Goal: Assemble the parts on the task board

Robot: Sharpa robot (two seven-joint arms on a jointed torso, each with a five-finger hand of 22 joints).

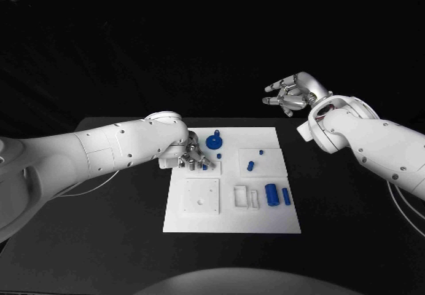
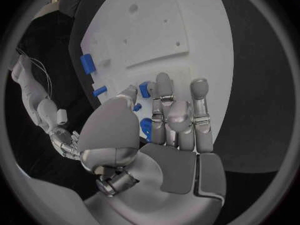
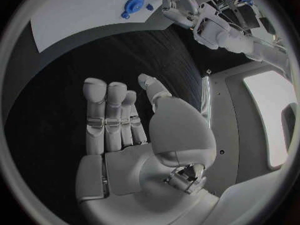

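Head view: the white task board (image 1: 232, 221) lies mid-counter with about six blue parts (image 1: 272, 195); the left hand (image 1: 188, 161) hangs fingers-down over its left part. Left wrist view: fingers extended over one part (image 2: 144, 89), whether grasped is unclear. Right wrist view: the right hand (image 3: 134, 135) is raised, partly curled, empty.

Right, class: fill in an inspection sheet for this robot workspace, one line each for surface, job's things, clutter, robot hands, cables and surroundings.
Surface: black table, bare around the board.
Job's things: white task board mid-table; round blue part near its far edge, small blue peg on a raised square, two blue cylinders beside a white slotted block.
Clutter: nothing seen.
Robot hands: left robot hand low over the board's far left, fingertips at a small blue part; grip cannot be told. Right robot hand raised off the board, holding nothing.
Cables: thin wires along the right arm.
Surroundings: dark backdrop.
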